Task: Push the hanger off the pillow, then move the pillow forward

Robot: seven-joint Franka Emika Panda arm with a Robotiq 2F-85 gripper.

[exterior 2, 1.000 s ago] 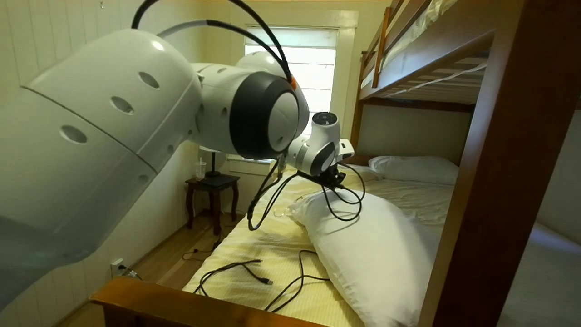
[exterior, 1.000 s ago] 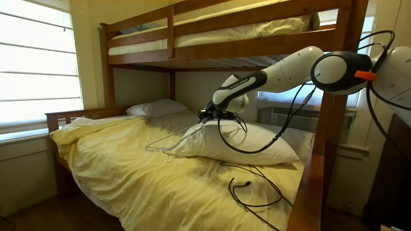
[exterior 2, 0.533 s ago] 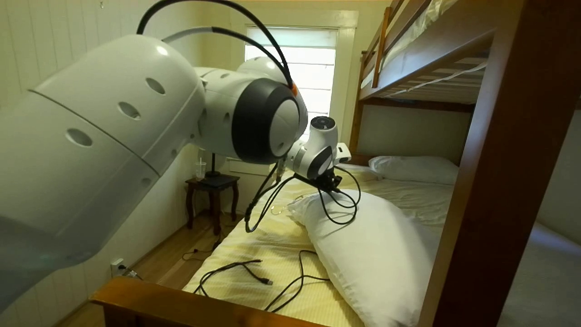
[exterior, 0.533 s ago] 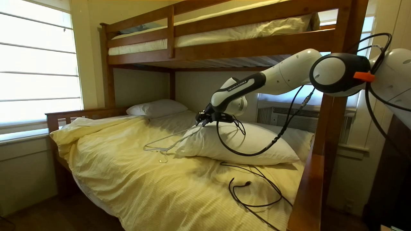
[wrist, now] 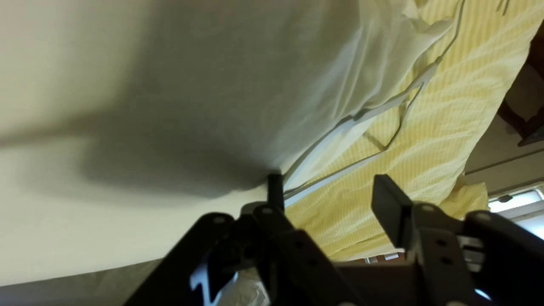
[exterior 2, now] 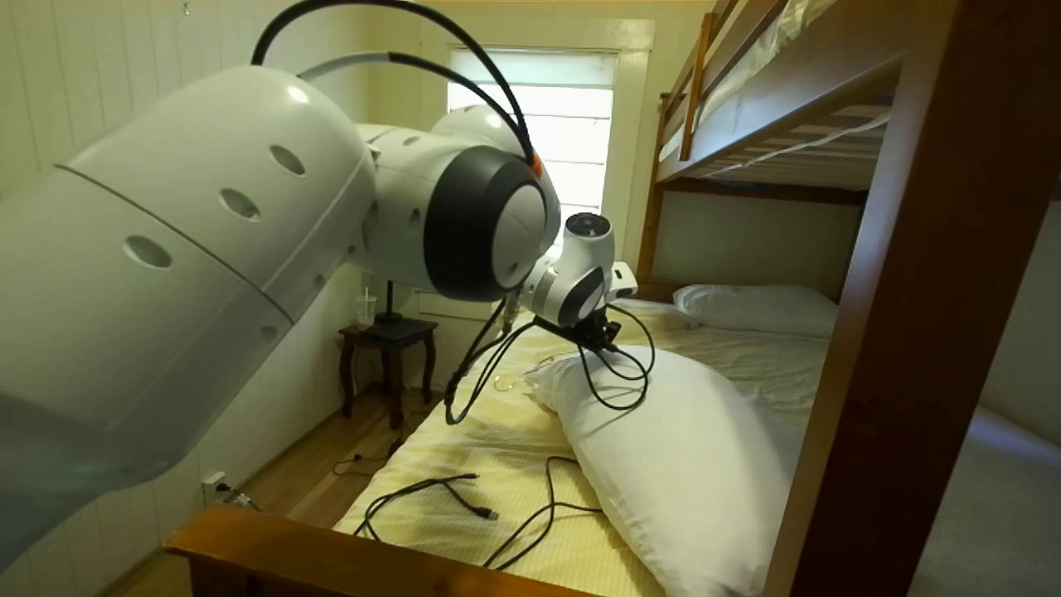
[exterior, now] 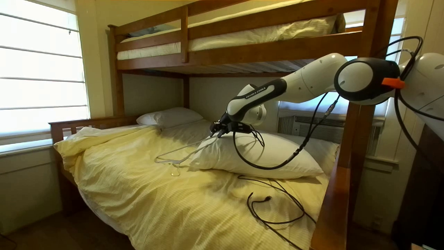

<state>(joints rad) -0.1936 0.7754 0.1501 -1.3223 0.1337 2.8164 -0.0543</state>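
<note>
In an exterior view, the brand name FRANKA EMIKA (exterior: pixel 255 92) can be read in pale capitals on the black strip (exterior: pixel 278 84) along the left part of the white Panda arm (exterior: pixel 308 78), its line rising toward the right.

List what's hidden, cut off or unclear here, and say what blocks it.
Hanger, wrist view: hook partly cut off by the top edge; a finger of the tool hides one corner, contact unclear.
Pillow, in an exterior view: near end cut off by the post and the bottom edge.
Lamp, in an exterior view: upper part behind the arm.
The arm's base, both exterior views: beyond the side edge.
</note>
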